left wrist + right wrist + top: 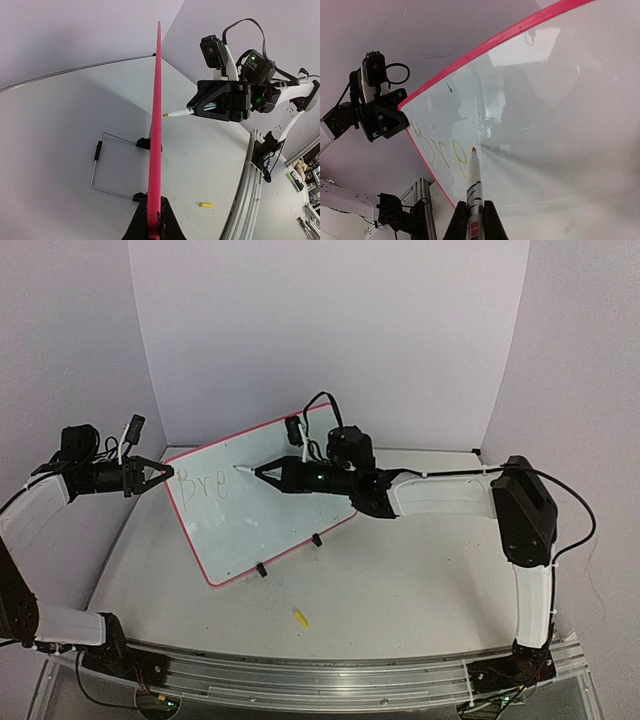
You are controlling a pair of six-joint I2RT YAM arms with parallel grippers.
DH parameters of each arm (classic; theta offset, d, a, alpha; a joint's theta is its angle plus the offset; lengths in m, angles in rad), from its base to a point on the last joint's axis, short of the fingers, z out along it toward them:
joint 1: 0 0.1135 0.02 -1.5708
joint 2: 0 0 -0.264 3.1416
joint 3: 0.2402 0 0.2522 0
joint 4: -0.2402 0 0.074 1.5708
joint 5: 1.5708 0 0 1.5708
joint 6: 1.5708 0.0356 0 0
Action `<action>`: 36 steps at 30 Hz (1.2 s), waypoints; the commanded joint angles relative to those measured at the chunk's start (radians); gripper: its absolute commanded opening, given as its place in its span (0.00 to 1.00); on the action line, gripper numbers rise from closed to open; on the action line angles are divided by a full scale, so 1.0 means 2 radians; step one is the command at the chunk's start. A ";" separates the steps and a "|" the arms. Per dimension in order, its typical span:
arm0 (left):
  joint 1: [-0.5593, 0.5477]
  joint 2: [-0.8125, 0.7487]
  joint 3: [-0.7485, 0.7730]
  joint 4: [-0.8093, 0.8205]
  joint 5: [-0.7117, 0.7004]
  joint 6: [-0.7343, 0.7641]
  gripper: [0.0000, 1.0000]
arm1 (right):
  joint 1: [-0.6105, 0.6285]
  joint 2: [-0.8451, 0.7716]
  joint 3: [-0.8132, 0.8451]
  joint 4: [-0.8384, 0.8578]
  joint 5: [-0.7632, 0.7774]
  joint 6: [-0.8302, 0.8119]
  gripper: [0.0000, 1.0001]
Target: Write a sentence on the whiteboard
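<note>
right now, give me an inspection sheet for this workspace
surface: white table, lightly marked
job's things: whiteboard stands tilted on clips, yellow letters at its left end; marker tip close to it
clutter: yellow piece on the table
end effectors: left end effector shut on the whiteboard's edge; right end effector shut on the marker
cables: black cable loops off the right arm
surroundings: plain pale walls on three sides

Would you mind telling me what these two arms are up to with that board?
The left arm's fingers are shut on the edge of the whiteboard, which stands on its wire stand. The right arm's fingers grip a marker, its tip at or just off the board beside a few yellowish letters already written. A small yellow piece lies on the table.
</note>
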 commanded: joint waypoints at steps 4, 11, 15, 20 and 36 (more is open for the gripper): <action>-0.014 0.005 0.005 -0.040 -0.004 0.008 0.00 | -0.003 0.027 0.046 0.016 -0.015 0.009 0.00; -0.015 0.005 0.006 -0.040 -0.003 0.008 0.00 | -0.003 0.034 0.054 -0.003 -0.023 0.002 0.00; -0.015 0.005 0.006 -0.040 -0.004 0.008 0.00 | -0.003 0.035 0.054 -0.017 -0.028 -0.006 0.00; -0.015 0.005 0.006 -0.040 -0.004 0.008 0.00 | -0.003 0.033 0.043 -0.027 -0.034 -0.010 0.00; -0.016 0.007 0.006 -0.041 -0.003 0.009 0.00 | -0.003 0.007 0.008 -0.039 -0.010 -0.024 0.00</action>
